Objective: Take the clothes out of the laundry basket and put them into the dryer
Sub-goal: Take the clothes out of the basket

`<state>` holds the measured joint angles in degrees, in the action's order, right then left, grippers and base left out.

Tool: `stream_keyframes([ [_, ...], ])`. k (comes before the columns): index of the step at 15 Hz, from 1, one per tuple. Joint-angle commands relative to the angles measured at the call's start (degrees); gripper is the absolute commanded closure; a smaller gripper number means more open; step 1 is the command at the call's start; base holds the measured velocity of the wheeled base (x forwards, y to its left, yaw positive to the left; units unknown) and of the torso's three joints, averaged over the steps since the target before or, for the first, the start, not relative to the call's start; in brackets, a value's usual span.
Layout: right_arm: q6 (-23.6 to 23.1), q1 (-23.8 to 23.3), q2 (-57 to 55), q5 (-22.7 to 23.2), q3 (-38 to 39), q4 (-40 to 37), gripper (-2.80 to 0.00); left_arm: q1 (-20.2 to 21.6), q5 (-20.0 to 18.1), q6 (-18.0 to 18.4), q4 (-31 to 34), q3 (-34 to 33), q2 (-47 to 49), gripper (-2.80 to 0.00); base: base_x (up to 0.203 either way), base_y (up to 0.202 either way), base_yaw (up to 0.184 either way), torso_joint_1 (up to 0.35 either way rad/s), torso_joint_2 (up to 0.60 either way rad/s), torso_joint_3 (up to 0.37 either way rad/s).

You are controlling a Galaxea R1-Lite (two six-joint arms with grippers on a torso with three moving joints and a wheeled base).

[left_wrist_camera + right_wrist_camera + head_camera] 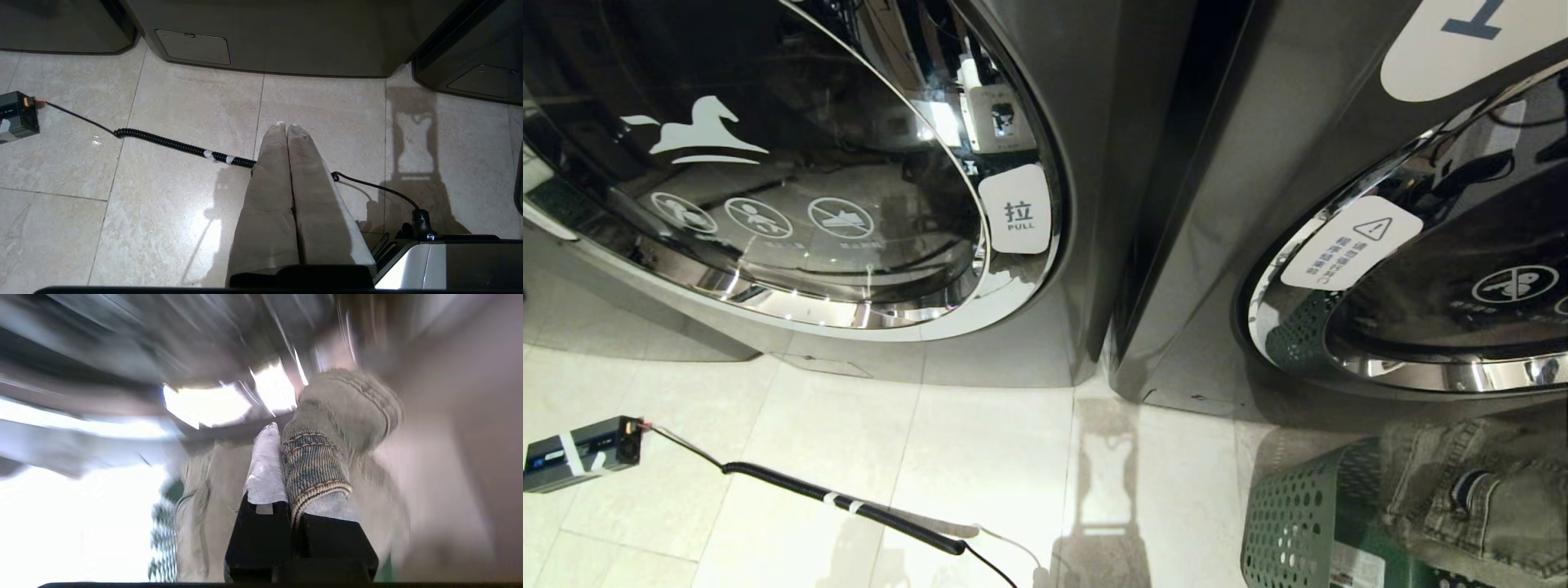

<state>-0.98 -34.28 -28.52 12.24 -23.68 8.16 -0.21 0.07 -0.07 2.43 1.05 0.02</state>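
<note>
Only the right wrist view shows the right gripper (282, 465) clenched on a grey-green denim garment (327, 457). The head view shows more denim (1470, 490) in the green perforated plastic laundry basket (1290, 523) below the closed grey dryer (1298, 163). The left gripper (286, 128), fingers together, hangs empty over pale floor tiles (163, 204).

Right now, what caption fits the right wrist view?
Right gripper shut on a denim garment lifted above the green laundry basket, surroundings motion-blurred.
</note>
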Motion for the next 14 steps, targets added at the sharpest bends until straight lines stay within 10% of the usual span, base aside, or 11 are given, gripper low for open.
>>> stream_keyframes([
  [1,-1.86,6.65,10.78,-0.01,-7.97,-9.79,0.0,0.03,0.01,-0.01,0.04,0.01,-0.02,0.0,0.0,0.0,0.0,0.0,0.0,0.0],
  [7,-4.33,35.13,12.82,-4.32,-7.75,-13.45,0.0,0.03,0.01,-0.01,-0.05,0.01,-0.02,0.0,0.0,0.0,0.0,0.0,0.0,0.0],
  [14,-0.51,36.87,14.3,-6.43,24.57,-0.3,0.0,0.03,0.01,-0.01,0.04,0.01,-0.02,0.0,0.0,0.0,0.0,0.0,0.0,0.0],
])
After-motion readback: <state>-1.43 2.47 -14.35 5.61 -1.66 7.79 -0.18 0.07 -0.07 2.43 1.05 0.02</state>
